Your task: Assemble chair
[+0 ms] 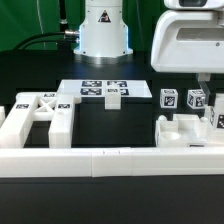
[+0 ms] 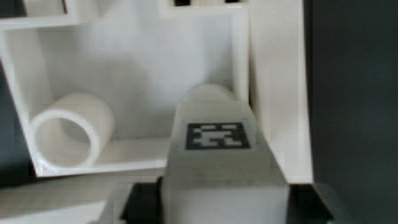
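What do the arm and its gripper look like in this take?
The arm's base is a glossy white rounded column with a small dark mark on its front; dark cables run beside it. The gripper has a boxy white body under a grey band, with dark fingers.

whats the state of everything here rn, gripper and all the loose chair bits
two-finger gripper: shut on the white tagged plastic bar
white tagged plastic bar: gripped, over the frame piece
white open box-like frame piece: lying on the table, open side up
white ring-shaped cylinder: fixed inside the frame piece
white flat cut-out panel: lying flat, untouched
small white tagged block: loose at the marker board
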{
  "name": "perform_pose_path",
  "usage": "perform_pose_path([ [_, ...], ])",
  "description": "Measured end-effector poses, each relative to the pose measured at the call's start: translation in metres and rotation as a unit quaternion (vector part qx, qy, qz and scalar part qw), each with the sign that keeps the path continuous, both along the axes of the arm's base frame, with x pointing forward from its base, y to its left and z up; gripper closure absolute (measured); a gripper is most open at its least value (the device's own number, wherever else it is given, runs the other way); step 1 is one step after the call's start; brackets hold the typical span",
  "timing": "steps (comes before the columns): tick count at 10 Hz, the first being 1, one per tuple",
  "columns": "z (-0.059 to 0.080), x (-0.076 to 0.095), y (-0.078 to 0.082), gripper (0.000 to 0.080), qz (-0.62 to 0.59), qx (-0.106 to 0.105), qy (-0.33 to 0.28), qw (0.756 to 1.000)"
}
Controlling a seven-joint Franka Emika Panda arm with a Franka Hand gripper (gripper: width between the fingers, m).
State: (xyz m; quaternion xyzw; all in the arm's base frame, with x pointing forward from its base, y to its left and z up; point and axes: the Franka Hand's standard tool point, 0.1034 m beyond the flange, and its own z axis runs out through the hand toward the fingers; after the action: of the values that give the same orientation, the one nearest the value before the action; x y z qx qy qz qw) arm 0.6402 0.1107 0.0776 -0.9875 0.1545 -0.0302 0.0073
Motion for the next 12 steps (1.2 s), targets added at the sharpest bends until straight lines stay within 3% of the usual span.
perform_pose_path([
  [4, 0.003, 0.002, -0.016, 0.0512, -0.161, -0.008, -0.004, 0.987],
  [7, 0.003, 0.002, -0.022, 0.0511, -0.188, -0.014, -0.004, 0.982],
  [8, 0.005, 0.002, -0.022, 0.0297, -0.183, -0.013, -0.004, 0.983],
  [9, 0.017, 0.002, -0.026, 0.0297, -0.145, -0.012, -0.008, 0.989],
  [10, 0.033, -0.004, -0.037, 0.018, -0.113, -0.01, -0.011, 0.994],
  [11, 0.044, -0.013, -0.054, 0.0159, -0.087, -0.012, -0.011, 0.996],
  [12, 0.045, -0.018, -0.069, 0.0159, -0.083, -0.015, -0.008, 0.996],
])
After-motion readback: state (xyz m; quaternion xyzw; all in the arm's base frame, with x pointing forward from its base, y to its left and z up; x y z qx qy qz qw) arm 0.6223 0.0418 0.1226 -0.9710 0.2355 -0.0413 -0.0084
